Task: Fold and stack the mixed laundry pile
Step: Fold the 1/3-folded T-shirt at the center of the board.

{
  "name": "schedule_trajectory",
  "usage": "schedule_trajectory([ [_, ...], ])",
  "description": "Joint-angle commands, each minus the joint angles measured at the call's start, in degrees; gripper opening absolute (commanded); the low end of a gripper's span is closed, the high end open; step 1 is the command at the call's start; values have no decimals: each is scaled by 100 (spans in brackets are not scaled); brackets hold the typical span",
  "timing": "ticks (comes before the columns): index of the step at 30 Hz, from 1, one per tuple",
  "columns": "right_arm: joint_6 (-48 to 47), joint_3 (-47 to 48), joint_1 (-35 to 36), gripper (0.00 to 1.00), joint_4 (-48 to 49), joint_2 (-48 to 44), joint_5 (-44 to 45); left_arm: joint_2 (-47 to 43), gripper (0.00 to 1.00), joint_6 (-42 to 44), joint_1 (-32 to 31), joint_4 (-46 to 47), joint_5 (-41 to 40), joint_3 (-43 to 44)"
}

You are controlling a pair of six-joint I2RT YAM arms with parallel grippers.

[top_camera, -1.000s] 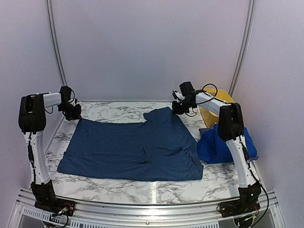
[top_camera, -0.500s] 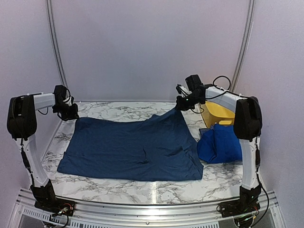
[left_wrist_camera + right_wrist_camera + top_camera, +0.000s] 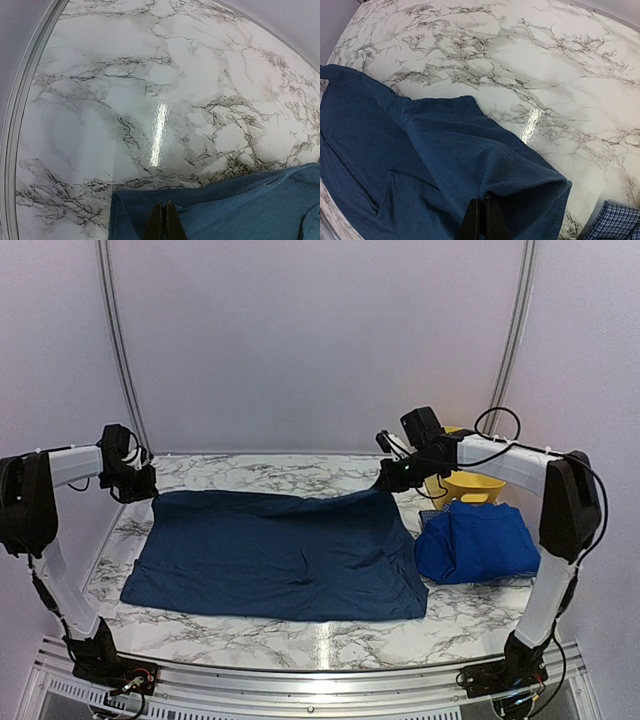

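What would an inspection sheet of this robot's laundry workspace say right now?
Surface: white marble-patterned table, glossy, partly covered by cloth.
Job's things: large dark denim-blue garment spread out, far edge lifted; bright royal-blue garment bunched at right; blue-and-white checked shirt peeking out beside it.
Clutter: yellow plastic tub, far right.
Grippers: left claw and right claw each shut on a far corner of the denim-blue garment.
Cables: black cable loops over the right arm.
Surroundings: pale walls, curved metal rails.
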Motion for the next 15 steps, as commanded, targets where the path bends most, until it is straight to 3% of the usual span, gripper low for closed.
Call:
schedule_trajectory([
  [1,29,-388,166,0,110,-569,216,-458,0,61,-11,62,-172,-389],
  [15,332,-2120,529,0,117,-1786,-2,-790,0,101,-9,-19,-855,-1256],
])
